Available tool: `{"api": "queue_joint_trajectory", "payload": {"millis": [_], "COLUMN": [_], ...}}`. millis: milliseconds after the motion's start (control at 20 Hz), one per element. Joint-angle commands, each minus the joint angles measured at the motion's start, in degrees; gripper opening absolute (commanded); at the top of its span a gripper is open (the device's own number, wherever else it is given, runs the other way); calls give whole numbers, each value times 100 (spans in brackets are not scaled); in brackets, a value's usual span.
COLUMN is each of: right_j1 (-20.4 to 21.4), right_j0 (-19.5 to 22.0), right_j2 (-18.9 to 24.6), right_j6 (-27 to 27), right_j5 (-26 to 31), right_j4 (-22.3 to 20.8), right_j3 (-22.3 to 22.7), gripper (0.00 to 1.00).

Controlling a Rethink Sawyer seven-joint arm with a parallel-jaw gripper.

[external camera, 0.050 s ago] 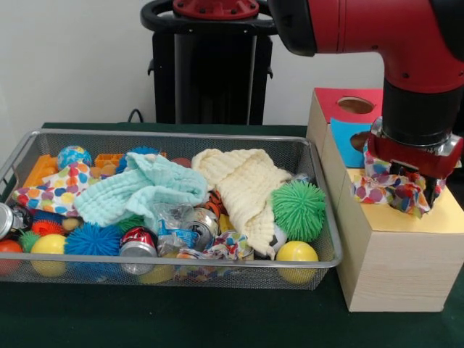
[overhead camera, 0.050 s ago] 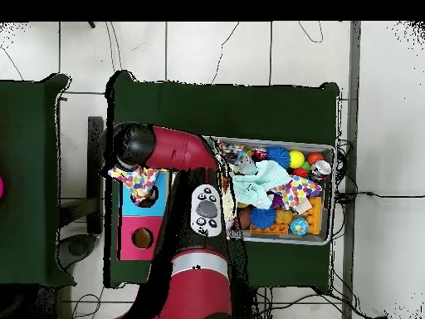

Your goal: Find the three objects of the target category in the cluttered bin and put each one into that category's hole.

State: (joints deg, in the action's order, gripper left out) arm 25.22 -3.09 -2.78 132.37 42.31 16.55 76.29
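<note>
A wire bin (external camera, 0.050 s ago: 319, 239) sits on the dark green counter (external camera, 0.050 s ago: 181, 319), far off to the left of the fingers in the front view. It is full of stuff. At its left end there is a silver can (external camera, 0.050 s ago: 6, 220), an orange block (external camera, 0.050 s ago: 40, 170), a blue ball with spots (external camera, 0.050 s ago: 74, 156) and a spotted cloth (external camera, 0.050 s ago: 51, 190). A yellow ball (external camera, 0.050 s ago: 48, 245) and a blue spiky ball (external camera, 0.050 s ago: 93, 240) lie by the front wall. In the middle a pale green cloth (external camera, 0.050 s ago: 141, 190) lies on top of the pile. Below it are a red can (external camera, 0.050 s ago: 138, 242) and a crushed silver can (external camera, 0.050 s ago: 196, 228). A cream cloth (external camera, 0.050 s ago: 243, 185) is draped next to the green one. A green spiky ball (external camera, 0.050 s ago: 299, 209) and another yellow ball (external camera, 0.050 s ago: 296, 252) fill the right end, the part of the bin nearest the fingers.

Right of the bin stands a wooden box (external camera, 0.050 s ago: 391, 272). Its top has a red part (external camera, 0.050 s ago: 341, 105) with a round hole, a blue part (external camera, 0.050 s ago: 346, 141) and a yellow part (external camera, 0.050 s ago: 449, 217).

The red and black arm (external camera, 0.050 s ago: 406, 43) comes down over the box. The fingers (external camera, 0.050 s ago: 406, 190) are clamped on a colorful dotted cloth (external camera, 0.050 s ago: 384, 187). The cloth hangs bunched up right under them, just above the yellow part of the box. It is not in the bin. In the overhead view the dotted cloth (overhead camera, 0.050 s ago: 137, 176) also sits at the end of the box away from the red part.
</note>
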Motion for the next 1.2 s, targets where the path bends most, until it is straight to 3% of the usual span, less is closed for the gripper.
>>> {"api": "queue_joint_trajectory", "payload": {"millis": [50,900,1200], "right_j1": [318,459,318], "right_j0": [-215,-194,-270], "right_j2": [111,119,-15], "right_j6": [137,164,215], "right_j5": [803,748,-34], "right_j4": [-473,-510,-759], "right_j3": [1096,1153,1059], "gripper": [100,100,100]}}
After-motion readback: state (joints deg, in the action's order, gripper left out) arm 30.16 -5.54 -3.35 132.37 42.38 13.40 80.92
